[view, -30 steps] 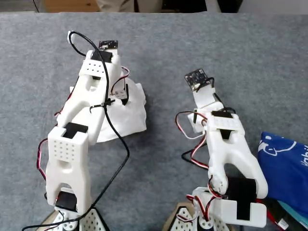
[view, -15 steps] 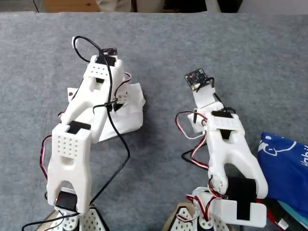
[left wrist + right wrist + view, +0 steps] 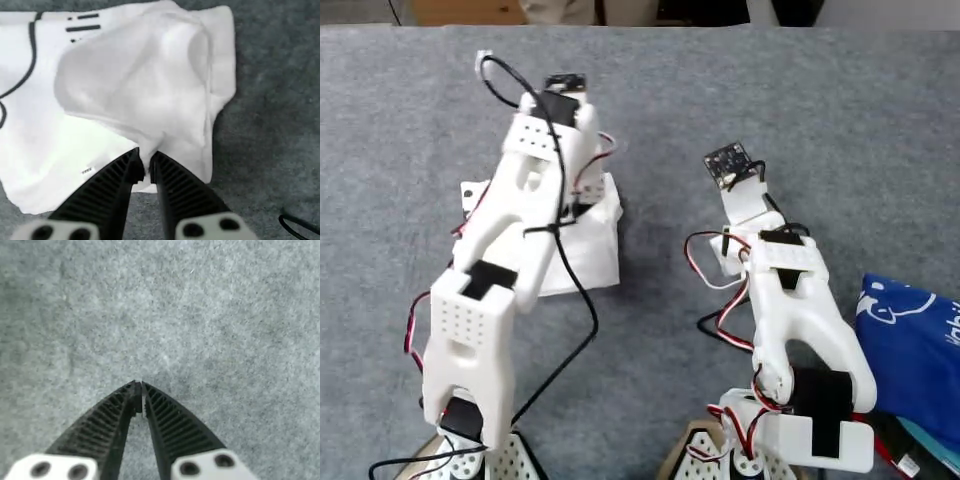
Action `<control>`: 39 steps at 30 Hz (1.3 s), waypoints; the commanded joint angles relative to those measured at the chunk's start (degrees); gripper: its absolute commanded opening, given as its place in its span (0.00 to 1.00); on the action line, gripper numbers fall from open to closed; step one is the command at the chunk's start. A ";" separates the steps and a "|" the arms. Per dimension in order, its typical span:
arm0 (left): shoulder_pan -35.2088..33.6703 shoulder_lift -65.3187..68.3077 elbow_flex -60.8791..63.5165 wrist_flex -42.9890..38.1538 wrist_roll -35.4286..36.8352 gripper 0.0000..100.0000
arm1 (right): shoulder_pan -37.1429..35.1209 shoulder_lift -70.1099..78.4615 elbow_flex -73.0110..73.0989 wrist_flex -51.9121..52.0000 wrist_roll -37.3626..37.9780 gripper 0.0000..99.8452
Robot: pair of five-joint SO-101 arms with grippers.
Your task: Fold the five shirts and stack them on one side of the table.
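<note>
A white shirt (image 3: 585,250) lies bunched on the grey felt table at the left, partly under my left arm. In the left wrist view the white shirt (image 3: 130,90) shows a black printed outline, and my left gripper (image 3: 145,167) is shut on a pinched fold of its cloth. My right gripper (image 3: 140,400) is shut with nothing in it, hanging over bare grey felt near the table's middle. A blue shirt (image 3: 912,340) with a white print lies at the right edge.
The left arm (image 3: 510,260) stretches over the white shirt, with a black cable (image 3: 575,300) looping beside it. The right arm (image 3: 790,320) stands close to the blue shirt. Open grey felt (image 3: 800,90) spreads across the back and middle.
My left arm has lifted a little, raising the pinched fold of the white shirt with it; the rest of the cloth lies much as before. The right arm has not moved.
</note>
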 commanded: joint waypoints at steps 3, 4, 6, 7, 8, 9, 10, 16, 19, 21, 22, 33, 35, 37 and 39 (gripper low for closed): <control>3.96 -6.20 -2.99 0.70 0.00 0.02 | 0.57 -2.51 0.13 -0.79 -0.44 0.01; 4.13 -6.81 -2.99 1.32 0.00 0.02 | 0.57 -2.51 0.13 -0.79 -0.44 0.01; 4.92 -7.96 -2.81 2.55 0.00 0.02 | 0.57 -2.51 0.13 -0.79 -0.44 0.01; 5.36 -8.48 -2.20 2.81 0.00 0.02 | 0.57 -2.51 0.13 -0.79 -0.44 0.01; 6.07 -9.01 -0.70 2.81 0.00 0.02 | 0.57 -2.51 0.13 -0.79 -0.44 0.01; 6.77 -9.63 0.79 2.81 -0.09 0.02 | 0.57 -2.51 0.13 -0.79 -0.44 0.01; 7.56 -9.98 2.55 2.81 -0.35 0.02 | 0.57 -2.51 0.13 -0.79 -0.44 0.01; 12.13 -10.42 10.81 2.55 -5.19 0.02 | 0.57 -2.51 0.13 -0.79 -0.44 0.01; 11.96 -10.24 10.90 2.55 -6.33 0.03 | 0.57 -2.51 0.13 -0.79 -0.44 0.01; 11.78 -10.15 10.90 2.55 -8.18 0.07 | 0.57 -2.51 0.13 -0.79 -0.44 0.01; 11.52 -10.15 10.99 2.55 -8.09 0.10 | 0.57 -2.51 0.13 -0.79 -0.44 0.01; -0.79 -10.68 0.70 2.64 -8.53 0.22 | 0.57 -2.51 0.13 -0.79 -0.44 0.01; -7.03 -10.59 -6.07 2.64 -8.18 0.20 | 0.57 -2.51 0.13 -0.79 -0.44 0.01; -13.19 -10.07 -11.60 2.64 -8.09 0.14 | 0.48 -2.51 0.13 -0.79 -0.18 0.01; -18.46 -9.01 -13.19 2.37 -7.56 0.07 | 0.48 -2.51 -0.04 -0.79 -0.09 0.01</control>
